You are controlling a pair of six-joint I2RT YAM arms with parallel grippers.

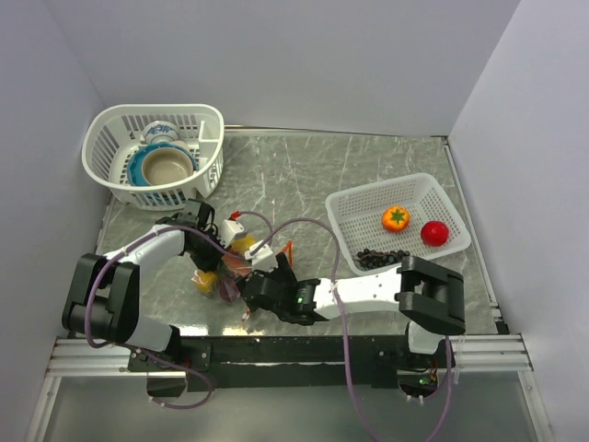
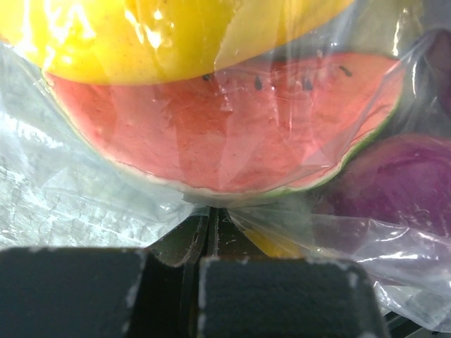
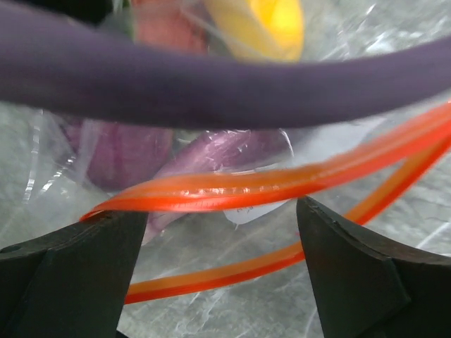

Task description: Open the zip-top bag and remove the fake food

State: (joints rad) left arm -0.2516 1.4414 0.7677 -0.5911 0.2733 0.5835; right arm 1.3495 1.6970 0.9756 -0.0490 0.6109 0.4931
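While right hand (image 3: 220, 215) faces the mouth: spread open, gripping nothing.
Zip strip (image 3: 232, 186): just ahead of that hand, long axis crosswise to its gap, lips parted.
Zip-top bag (image 1: 224, 270): on worktop (image 1: 304, 175) between both hands.
Left hand (image 2: 204, 243): closed, pinching bag film from the other side.
Fake food (image 2: 162, 42): watermelon slice (image 2: 225, 134), yellow and purple pieces, inside bag.
Nearer arm: right.

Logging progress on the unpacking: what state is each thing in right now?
zip-top bag: mouth open, zip strips apart, food inside.
left gripper: shut on the bag's film.
right gripper: open, at the zip strip.
watermelon slice: inside the bag.
red tomato: out, in the rectangular basket.
grapes: out, same basket.
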